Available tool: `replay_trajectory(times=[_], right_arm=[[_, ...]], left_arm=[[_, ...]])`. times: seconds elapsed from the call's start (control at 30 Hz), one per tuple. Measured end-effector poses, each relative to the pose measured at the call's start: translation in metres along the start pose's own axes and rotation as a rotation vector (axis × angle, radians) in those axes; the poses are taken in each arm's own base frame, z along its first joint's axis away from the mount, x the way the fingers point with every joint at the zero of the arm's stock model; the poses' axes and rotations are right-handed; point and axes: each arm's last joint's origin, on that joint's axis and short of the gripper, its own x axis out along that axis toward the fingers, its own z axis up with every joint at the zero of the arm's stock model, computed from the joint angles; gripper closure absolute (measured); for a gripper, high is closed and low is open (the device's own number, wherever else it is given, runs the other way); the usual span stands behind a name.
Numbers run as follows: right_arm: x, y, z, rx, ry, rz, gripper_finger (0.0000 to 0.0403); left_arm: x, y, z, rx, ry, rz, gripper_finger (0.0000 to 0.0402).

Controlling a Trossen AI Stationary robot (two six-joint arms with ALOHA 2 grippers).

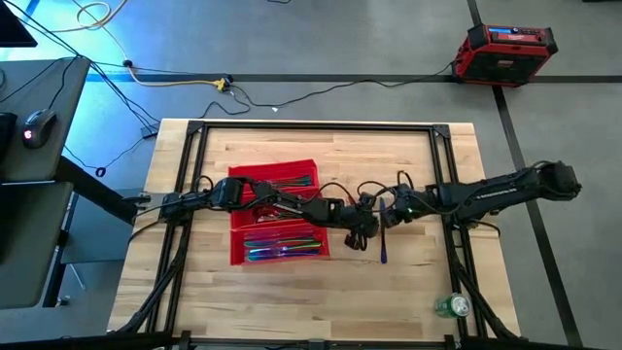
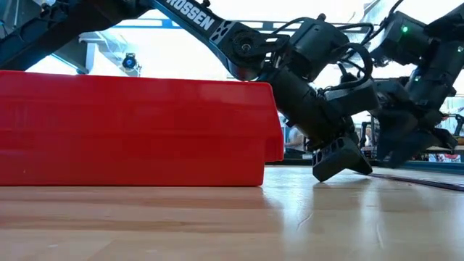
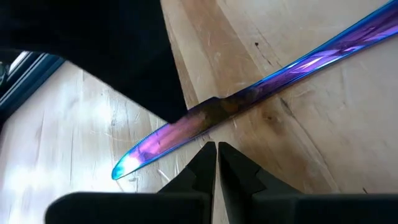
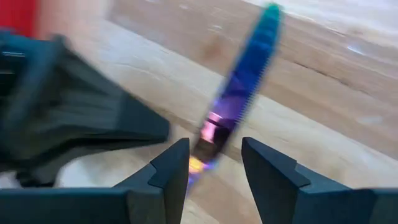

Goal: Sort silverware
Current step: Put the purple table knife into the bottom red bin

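This looks like a robotics lab or workshop. A butcher-block tabletop (image 1: 292, 301) sits inside a black metal frame (image 1: 321, 126) on a grey floor (image 1: 389, 49), where loose cables (image 1: 175, 83) trail. A red-and-black equipment case (image 1: 505, 53) stands on the floor, and a dark desk (image 1: 39, 97) with a computer mouse (image 1: 37, 126) sits beside the rig.

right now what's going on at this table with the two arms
Both arms meet over one iridescent knife lying on the wooden table, just right of the red tray that already holds other silverware. The right gripper is open with its fingers on either side of the knife. The left gripper is shut, its tip right beside the blade.
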Motion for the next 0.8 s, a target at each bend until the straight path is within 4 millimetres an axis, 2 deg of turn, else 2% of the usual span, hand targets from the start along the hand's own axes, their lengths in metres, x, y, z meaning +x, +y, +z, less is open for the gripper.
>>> replay_trajectory(times=[0.47,0.8], right_arm=[[0.033,0.008,0.007,0.014,0.039,-0.016,0.0265],[0.037,0.013,0.014,0.001,0.033,0.089,0.0265]], left_arm=[[0.001,0.003,-0.007,0.011,-0.015,-0.085,0.0402],[0.009,0.000,-0.014,0.026,-0.011,-0.102,0.0402]])
